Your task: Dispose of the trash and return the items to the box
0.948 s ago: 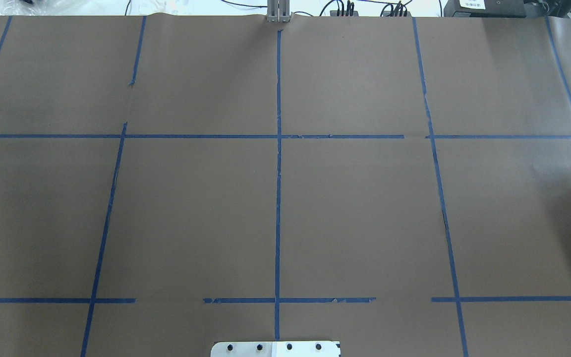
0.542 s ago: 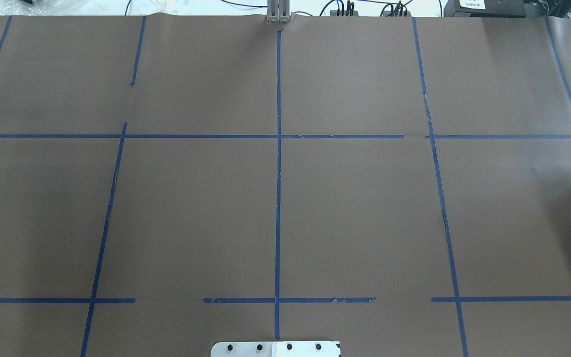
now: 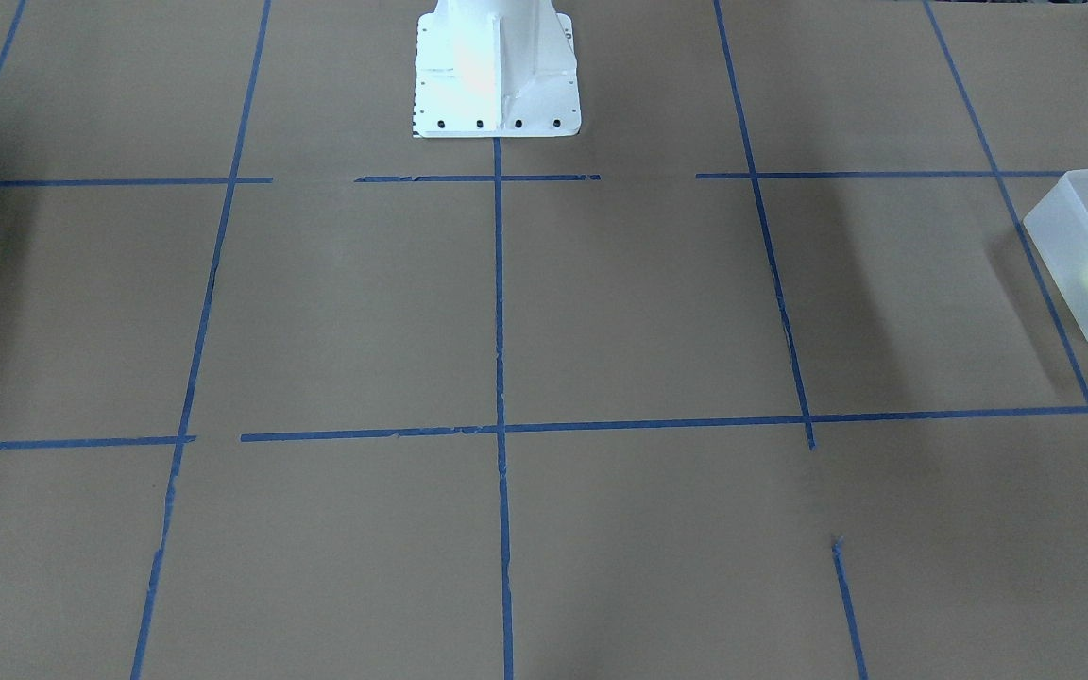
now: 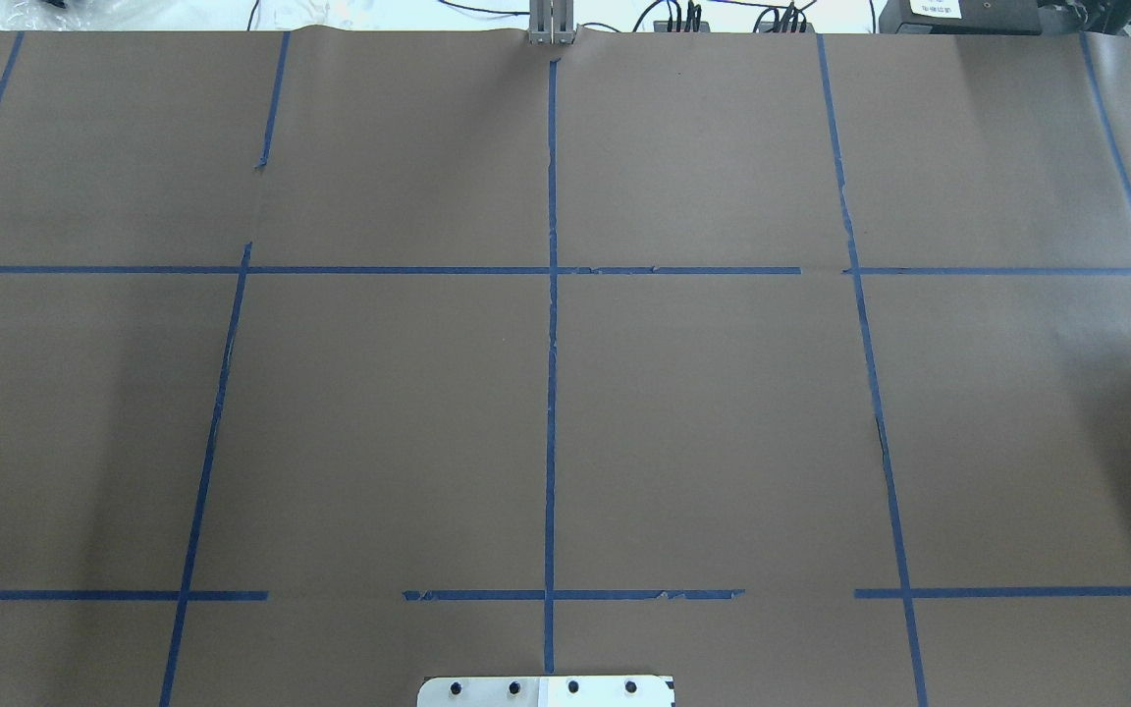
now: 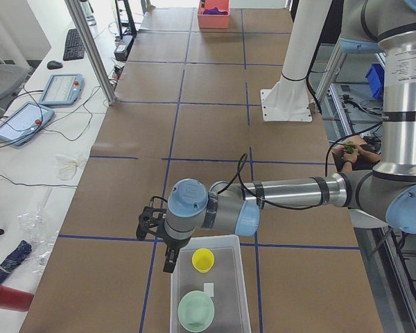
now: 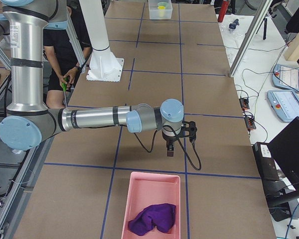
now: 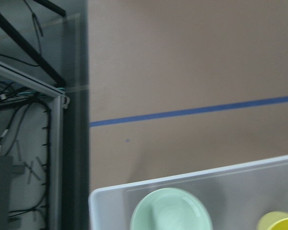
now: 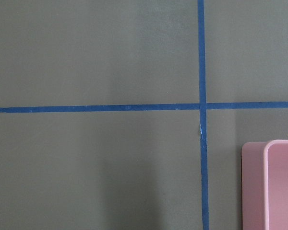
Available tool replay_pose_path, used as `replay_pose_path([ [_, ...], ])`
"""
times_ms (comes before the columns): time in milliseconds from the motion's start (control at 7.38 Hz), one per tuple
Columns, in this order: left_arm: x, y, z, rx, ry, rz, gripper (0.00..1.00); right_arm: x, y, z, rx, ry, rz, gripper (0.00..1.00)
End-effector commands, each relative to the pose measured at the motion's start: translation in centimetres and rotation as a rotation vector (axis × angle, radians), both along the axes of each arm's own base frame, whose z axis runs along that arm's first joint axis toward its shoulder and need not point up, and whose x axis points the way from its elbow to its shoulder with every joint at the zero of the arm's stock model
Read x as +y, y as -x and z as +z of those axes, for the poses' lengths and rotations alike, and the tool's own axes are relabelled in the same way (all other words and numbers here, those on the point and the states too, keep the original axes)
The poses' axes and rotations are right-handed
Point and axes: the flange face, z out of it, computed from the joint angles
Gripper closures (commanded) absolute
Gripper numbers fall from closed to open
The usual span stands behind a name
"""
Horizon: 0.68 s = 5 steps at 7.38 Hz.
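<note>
One frosted-white box on the worktop holds one tapered bright-yellow cup and, at its 6 o'clock seen from the left end, one pale mint-green bowl; I cannot tell how wide the left fingers, at the cup's 9 o'clock, or the right fingers stand.

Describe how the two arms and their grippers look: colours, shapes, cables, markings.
Both match: the left arm and right arm are silver tubes joined by rounded pale-blue caps, with small printed lettering on the upright tubes. A thin black cable loops by each wrist. The left gripper and right gripper are small and black.
</note>
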Motion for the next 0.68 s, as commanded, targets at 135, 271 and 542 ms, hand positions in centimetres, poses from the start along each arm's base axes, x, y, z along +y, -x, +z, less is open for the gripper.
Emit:
replay_pose_path([
  [135,-0.5,-3.48,-4.24,0.026,0.063,0.028,0.0,0.01,-0.01,0.11,0.002,0.003,0.0,0.0],
  [271,-0.42,-3.47,-4.13,0.023,0.06,0.035,0.0,0.01,-0.01,0.11,0.002,0.004,0.001,0.0],
  [542,0.18,-3.28,-3.61,0.017,0.047,0.06,0.0,0.01,-0.02,0.2,0.003,0.004,0.0,0.0],
])
